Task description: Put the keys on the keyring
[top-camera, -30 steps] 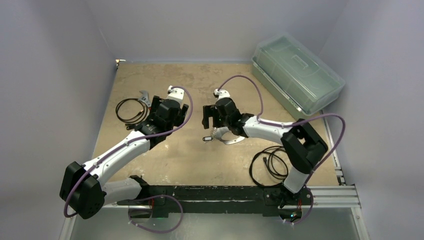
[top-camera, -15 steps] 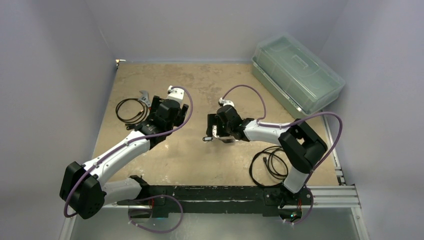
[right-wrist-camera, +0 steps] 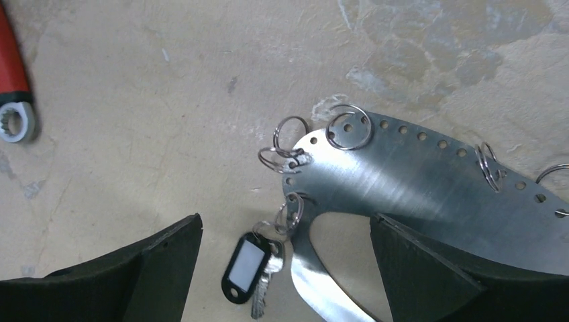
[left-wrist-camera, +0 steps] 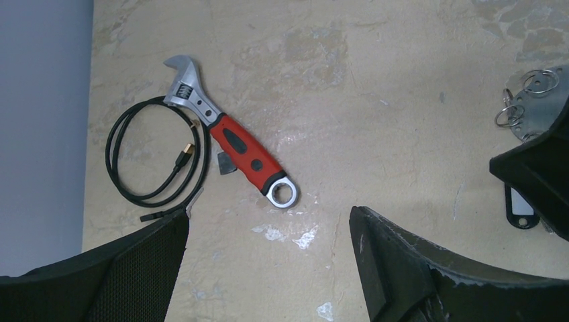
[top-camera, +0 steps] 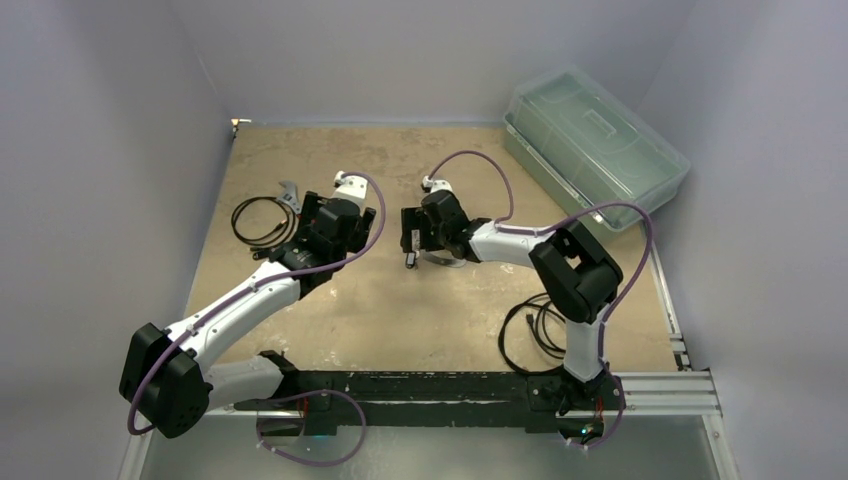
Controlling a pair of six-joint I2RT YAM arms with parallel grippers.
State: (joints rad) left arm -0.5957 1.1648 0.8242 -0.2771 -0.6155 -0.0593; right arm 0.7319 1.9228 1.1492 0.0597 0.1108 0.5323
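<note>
Right wrist view: the right gripper (right-wrist-camera: pixel 285 218) has swung over the keyring (right-wrist-camera: pixel 416 181), fingers spread, empty. The black-tagged key (right-wrist-camera: pixel 245 267) lies beside the keyring's tip, apparently already hooked on; the left gripper (left-wrist-camera: pixel 268 212), well apart, gapes empty.

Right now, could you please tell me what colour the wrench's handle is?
Red with black inlays; the wrench shows best in the left wrist view.
</note>
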